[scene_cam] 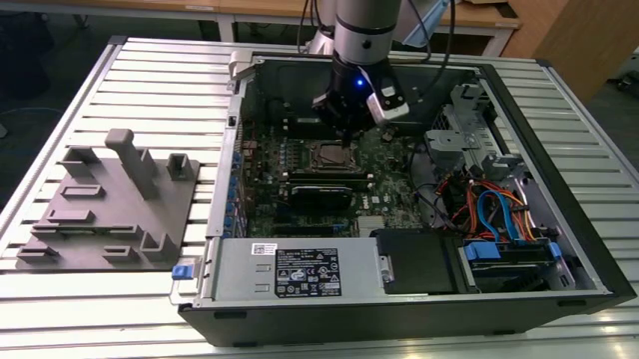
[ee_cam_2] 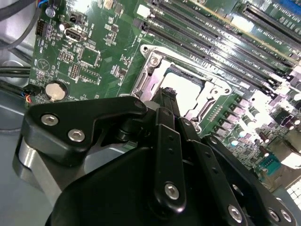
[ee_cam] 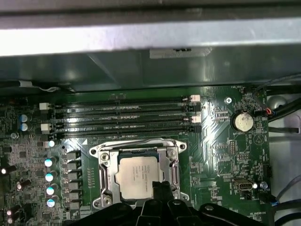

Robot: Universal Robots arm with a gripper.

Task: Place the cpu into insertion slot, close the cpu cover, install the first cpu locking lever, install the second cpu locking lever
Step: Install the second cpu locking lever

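First wrist view: dull silver square cpu (ee_cam: pixel 139 177) sits framed by the grey cpu cover (ee_cam: pixel 109 178); gripper (ee_cam: pixel 162 190) fingers pressed together, empty, at its edge.

Arm (scene_cam: pixel 361 30): grey, comes straight down from above, near vertical.
Wrist (scene_cam: pixel 358 84): black, with a blue light lit on it.
Tool (scene_cam: pixel 343 134): points straight down; black linkage and fingers (ee_cam_2: pixel 167 106) run together to a narrow tip in the second wrist view.
Tool tip (ee_cam: pixel 162 188): low, empty.
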